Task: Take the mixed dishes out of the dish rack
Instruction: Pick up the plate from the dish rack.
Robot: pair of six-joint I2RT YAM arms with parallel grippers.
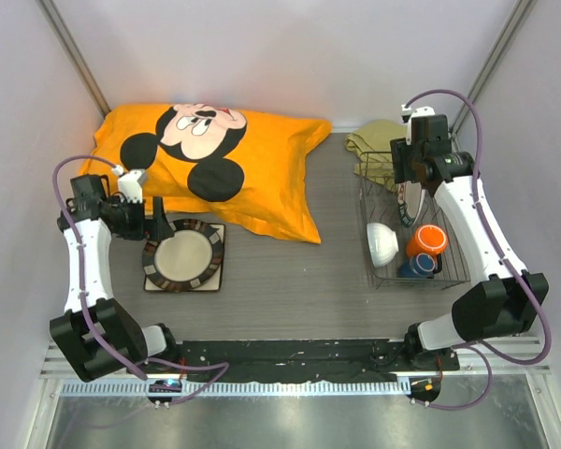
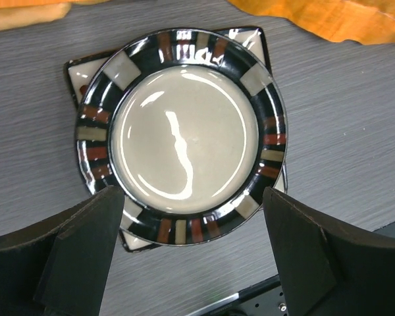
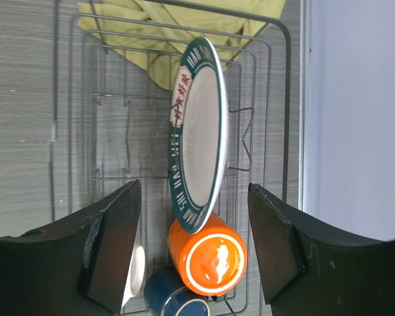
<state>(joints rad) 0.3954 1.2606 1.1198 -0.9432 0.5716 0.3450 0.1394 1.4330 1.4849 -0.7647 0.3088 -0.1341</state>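
**Two plates on the counter, four dishes in the rack**

Grey wood-grain counter (image 1: 299,271). An orange Mickey Mouse pillow (image 1: 224,168) lies across its far left. The dish rack (image 1: 452,268) is dark wire with an open grid and sits on the right side. An olive-green cloth (image 1: 374,140) is bunched at the rack's far end; I cannot tell whether it lies under or against the wires.

On the left of the counter, just beside the pillow's near edge:
- Square plate (image 2: 250,41): cream with dark edging, lying flat. It is mostly covered and only its corners show.
- Round plate (image 2: 184,131): stacked on the square plate. Glossy beige centre, black rim with red-brown and cream blocks.

In the rack:
- White plate (image 3: 197,131): standing on edge in the far half. Off-white face, dark green rim, and a pale patch with red lettering.
- White bowl (image 1: 381,243): tipped on its side by the rack's left wall, in the near half.
- Orange mug (image 3: 210,257): on its side with a round end toward my right wrist camera. It is up against the white plate's lower rim in that view.
- Blue cup (image 3: 174,296): small and dark, just beside the mug at the near end.

My left end effector (image 2: 192,210) is spread wide and holds nothing. It is well above the round plate; there is no contact.

My right end effector (image 3: 192,197) is also spread wide and empty, above the rack. The white plate's edge is lined up between the fingers.
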